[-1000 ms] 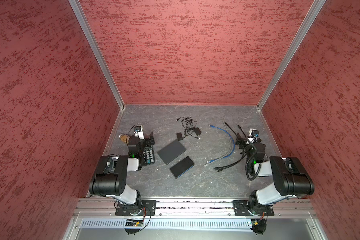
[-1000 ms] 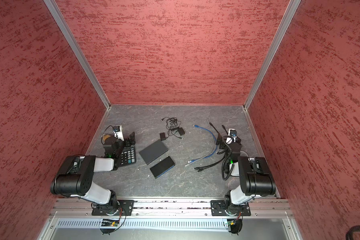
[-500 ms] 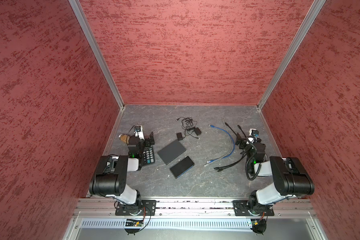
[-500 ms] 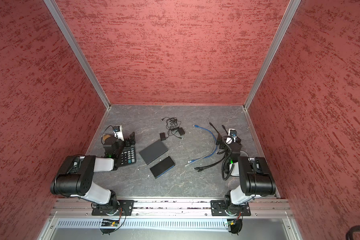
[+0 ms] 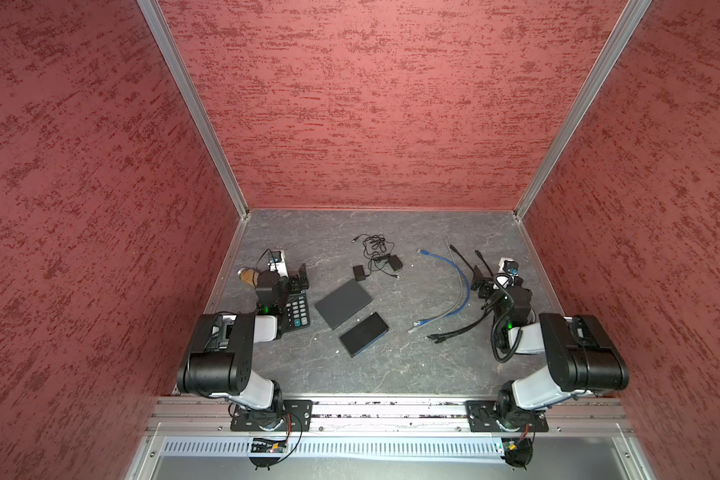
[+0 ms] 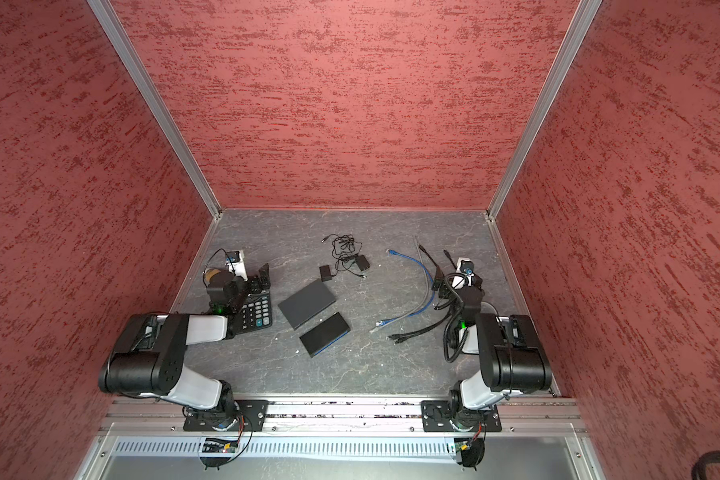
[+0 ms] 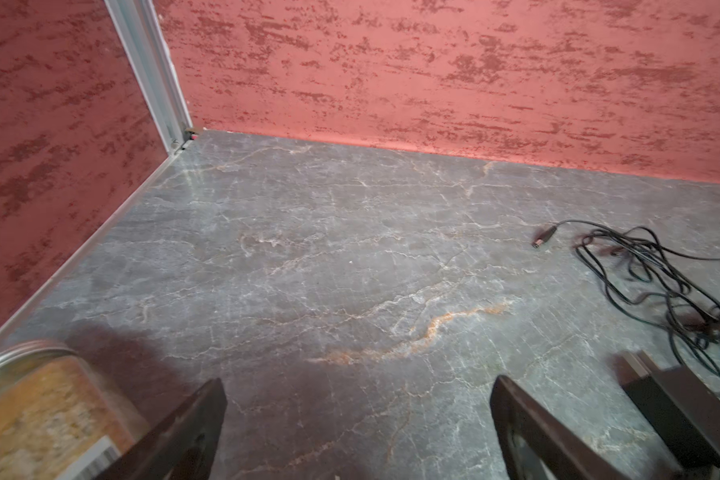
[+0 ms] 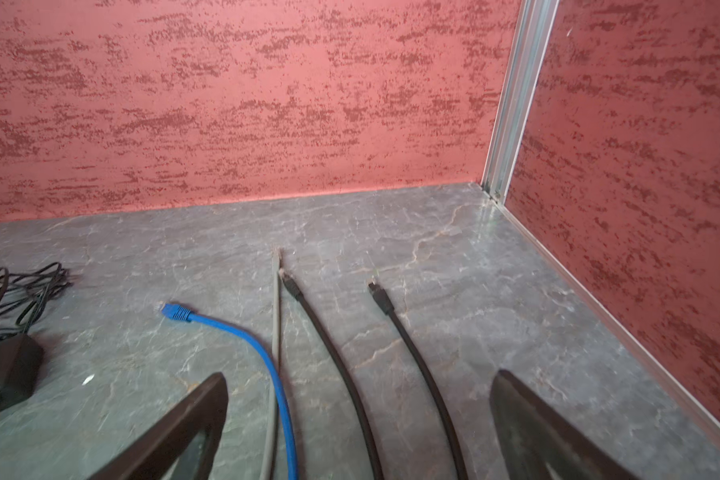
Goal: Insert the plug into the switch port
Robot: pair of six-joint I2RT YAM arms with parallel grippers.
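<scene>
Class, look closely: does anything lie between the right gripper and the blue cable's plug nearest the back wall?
The grey cable and a black cable do. The open right gripper has both between it and the blue cable's plug. The grey cable runs beside the blue one, clear of that plug.

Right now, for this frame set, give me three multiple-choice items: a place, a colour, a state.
1. The calculator lies: A at the left; B in the middle; C at the right.
2. The cable beside the grey cable is: A red; B blue; C yellow.
3. The right end effector is: A shut on a plug; B shut, empty; C open, empty.
Key: A, it lies left of the larger black box; B, the blue cable runs alongside it; C, its jaws stand wide apart, gripping nothing.
</scene>
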